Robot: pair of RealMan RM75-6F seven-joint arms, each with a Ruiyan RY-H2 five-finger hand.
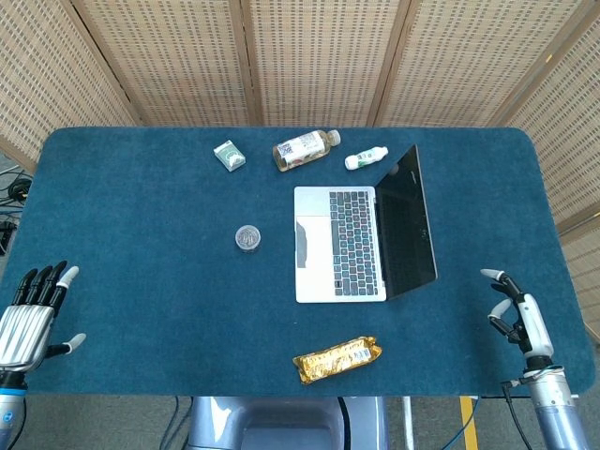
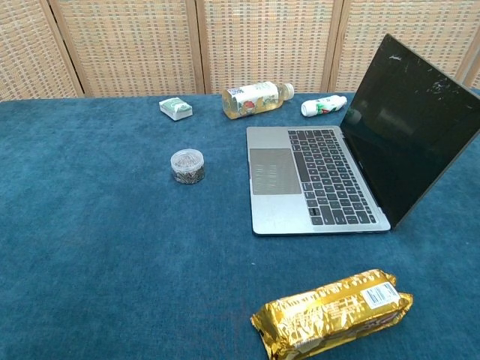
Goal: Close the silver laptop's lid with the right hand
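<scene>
A: What do you have on the left side?

B: Your left hand (image 1: 28, 314) is at the near left corner of the table (image 1: 141, 234), released, fingers straight and apart, holding nothing. Far beyond it, toward the back edge, lies a small green packet (image 1: 229, 155). Between the two hands, but further from you, stands a small round jar (image 1: 248, 237) with a clear lid.

A: And going to the right?

B: At the back lies a bottle (image 1: 305, 148) of yellow drink on its side, and just beside it a small white bottle (image 1: 366, 157), also lying down. The silver laptop (image 1: 361, 242) is open, well apart from your right hand (image 1: 516, 314), to its left and further from you. The lid stands up with the dark screen facing left, and its back faces toward the right hand's side. A gold snack bar (image 1: 337, 359) lies near the front edge, left of the right hand. Nothing stands between the right hand and the lid.

A: How is the right hand?

B: Released too, fingers apart and empty, at the near right edge of the table. Only its side shows, so the palm you cannot see.

A: What do the two views give differently?

B: The head view shows both hands; the chest view shows none. The chest view shows the laptop's keys and trackpad better, and the lid tilted back. There the lid's right corner is cut off by the picture's edge. The labels on the bottles are too small to read.
</scene>
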